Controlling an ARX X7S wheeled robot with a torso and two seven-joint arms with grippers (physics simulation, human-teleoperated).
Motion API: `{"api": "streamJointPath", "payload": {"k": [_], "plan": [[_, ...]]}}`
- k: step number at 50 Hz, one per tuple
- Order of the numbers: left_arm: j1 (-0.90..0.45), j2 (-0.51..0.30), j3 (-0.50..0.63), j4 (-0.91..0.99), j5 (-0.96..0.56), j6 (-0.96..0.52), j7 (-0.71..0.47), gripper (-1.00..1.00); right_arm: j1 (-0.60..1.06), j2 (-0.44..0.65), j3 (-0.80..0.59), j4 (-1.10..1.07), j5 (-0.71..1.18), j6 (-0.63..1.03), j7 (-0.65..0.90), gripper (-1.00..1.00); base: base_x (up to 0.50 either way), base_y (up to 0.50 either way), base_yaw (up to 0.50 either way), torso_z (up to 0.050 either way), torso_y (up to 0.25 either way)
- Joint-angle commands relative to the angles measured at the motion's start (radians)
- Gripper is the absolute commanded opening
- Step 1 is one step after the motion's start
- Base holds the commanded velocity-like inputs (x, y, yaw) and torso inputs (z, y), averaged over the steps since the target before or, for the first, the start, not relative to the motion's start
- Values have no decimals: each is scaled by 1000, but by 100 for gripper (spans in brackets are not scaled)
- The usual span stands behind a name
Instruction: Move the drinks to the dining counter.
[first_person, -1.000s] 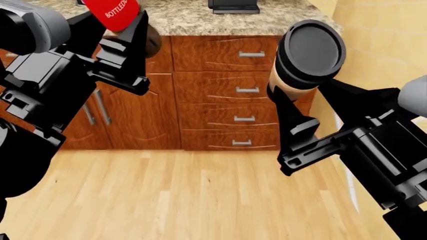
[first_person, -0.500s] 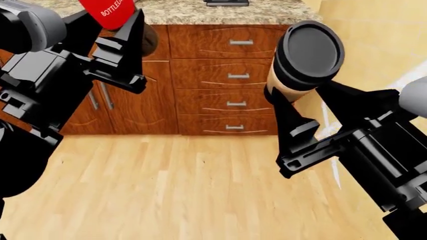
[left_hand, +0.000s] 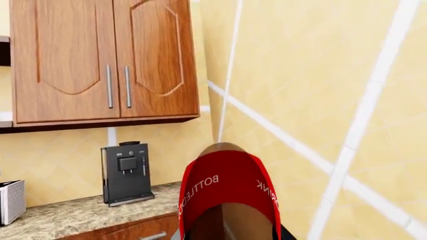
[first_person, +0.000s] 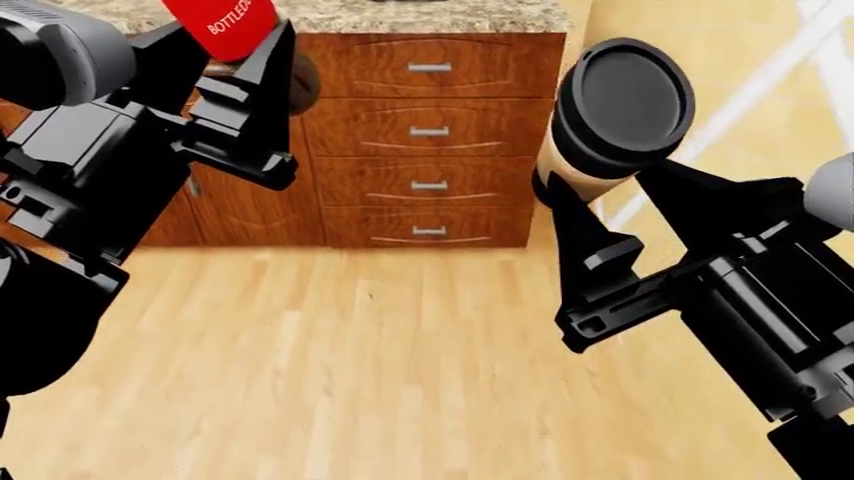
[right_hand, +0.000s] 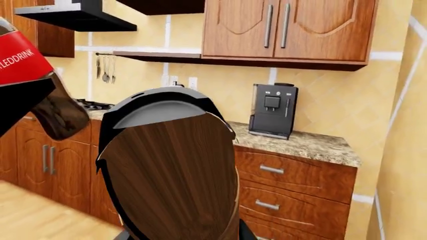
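Observation:
My left gripper (first_person: 260, 75) is shut on the cola bottle (first_person: 227, 25), red label up, held high at the head view's upper left. The bottle fills the bottom of the left wrist view (left_hand: 230, 200) and shows at the edge of the right wrist view (right_hand: 33, 85). My right gripper (first_person: 567, 205) is shut on the cork-sleeved cup (first_person: 617, 115), black lid toward the camera. The cup fills the right wrist view (right_hand: 173, 170). The dining counter is out of view.
A brown-speckled granite counter (first_person: 400, 15) on reddish wood drawers (first_person: 427, 130) stands ahead. A black coffee machine (right_hand: 272, 110) sits on it, under wall cabinets (right_hand: 287, 27). A stove and range hood (right_hand: 73, 15) lie further along. Yellow tiled wall (first_person: 721, 90) at right, wood floor (first_person: 374, 370) below.
The counter and drawers have slid left and up in the head view, and more tiled wall shows at the right. Both grippers keep their hold and pose.

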Motion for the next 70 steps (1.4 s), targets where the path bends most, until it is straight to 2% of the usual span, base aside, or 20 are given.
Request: {"api": "streamJointPath", "payload": {"k": [1,17,70], "plan": [[-11,0,-10,-1,-2,5,-16,-100,8,0,3,0,-25,6,-14,-100,-501,-280,0,10,0],[-2,-7,-17,3,-12,12,-18,-100,6,12,6,-8,-10,-2,3,-100,-500,-120,0,0,0],[7,-23,-14,5,-23,30,-22,-100,24,27,-18,-4,0,-14,19,-100,-500,1,0,1,0]]}}
